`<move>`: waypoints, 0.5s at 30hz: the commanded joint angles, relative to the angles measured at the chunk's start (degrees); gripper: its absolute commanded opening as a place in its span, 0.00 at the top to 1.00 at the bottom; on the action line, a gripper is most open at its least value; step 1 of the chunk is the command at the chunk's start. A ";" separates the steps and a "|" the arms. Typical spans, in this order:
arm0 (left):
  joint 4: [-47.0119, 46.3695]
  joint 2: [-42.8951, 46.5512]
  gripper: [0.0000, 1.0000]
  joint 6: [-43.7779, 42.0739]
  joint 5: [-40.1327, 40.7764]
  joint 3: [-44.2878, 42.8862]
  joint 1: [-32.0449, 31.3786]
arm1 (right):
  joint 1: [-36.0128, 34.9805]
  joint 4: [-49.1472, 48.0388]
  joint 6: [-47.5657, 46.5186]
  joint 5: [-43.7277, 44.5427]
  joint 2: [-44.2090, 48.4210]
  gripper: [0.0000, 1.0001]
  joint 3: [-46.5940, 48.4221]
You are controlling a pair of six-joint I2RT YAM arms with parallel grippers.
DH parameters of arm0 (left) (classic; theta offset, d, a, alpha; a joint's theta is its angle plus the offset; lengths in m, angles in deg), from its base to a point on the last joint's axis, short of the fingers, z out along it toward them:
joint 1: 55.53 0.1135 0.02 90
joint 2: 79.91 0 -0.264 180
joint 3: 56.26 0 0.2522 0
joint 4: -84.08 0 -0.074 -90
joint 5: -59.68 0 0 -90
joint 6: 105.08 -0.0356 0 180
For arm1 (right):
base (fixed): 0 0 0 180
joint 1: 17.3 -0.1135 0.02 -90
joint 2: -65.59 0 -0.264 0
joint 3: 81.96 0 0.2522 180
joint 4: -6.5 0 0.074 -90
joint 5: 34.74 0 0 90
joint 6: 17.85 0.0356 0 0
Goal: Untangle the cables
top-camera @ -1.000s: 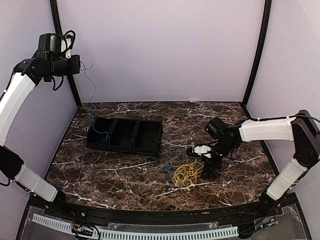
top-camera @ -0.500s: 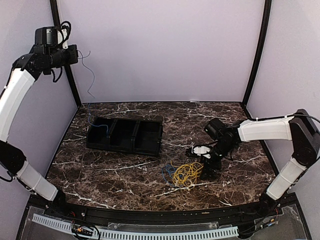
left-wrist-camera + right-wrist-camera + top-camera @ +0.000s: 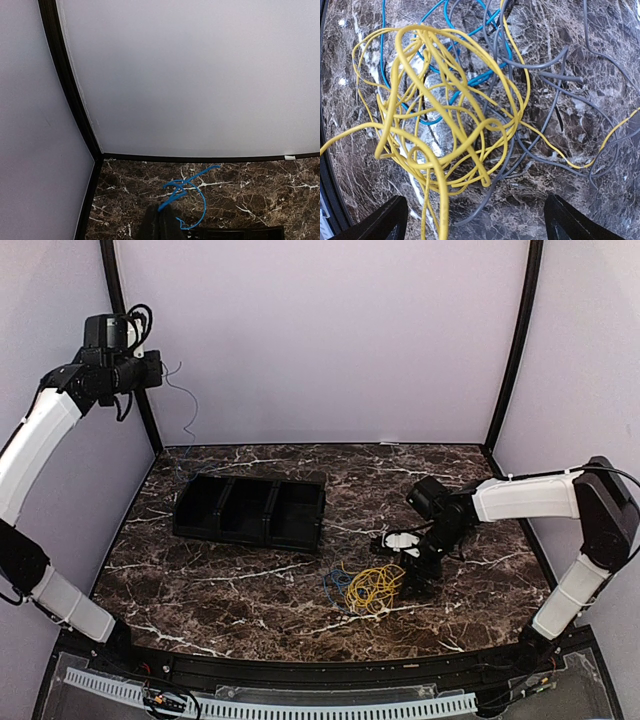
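Yellow cable lay tangled under my right gripper, fingers spread wide; my left gripper apparently pinched a blue cable aloft.

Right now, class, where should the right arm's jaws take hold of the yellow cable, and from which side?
Take the yellow cable by its lone tail, which trails right of the loops in the wrist view. Come from straight above: the tail lies flat as a single strand, while the rest is crossed loops.

A robotics lab test booth: plain lilac walls framed by black posts, a marble-patterned table, and a slotted white cable duct along the bottom edge.
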 commanded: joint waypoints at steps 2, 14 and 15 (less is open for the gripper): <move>-4.12 3.41 1.00 1.05 -2.02 7.77 0.34 | 0.14 0.57 0.56 -0.93 -0.79 0.04 1.27; -10.80 7.60 1.00 -0.90 -4.70 4.79 0.34 | 0.10 1.51 0.56 -1.28 -2.82 0.05 2.62; -10.43 7.61 1.00 -0.25 -5.29 4.12 0.34 | 0.09 1.65 0.54 -1.30 -2.97 0.05 2.68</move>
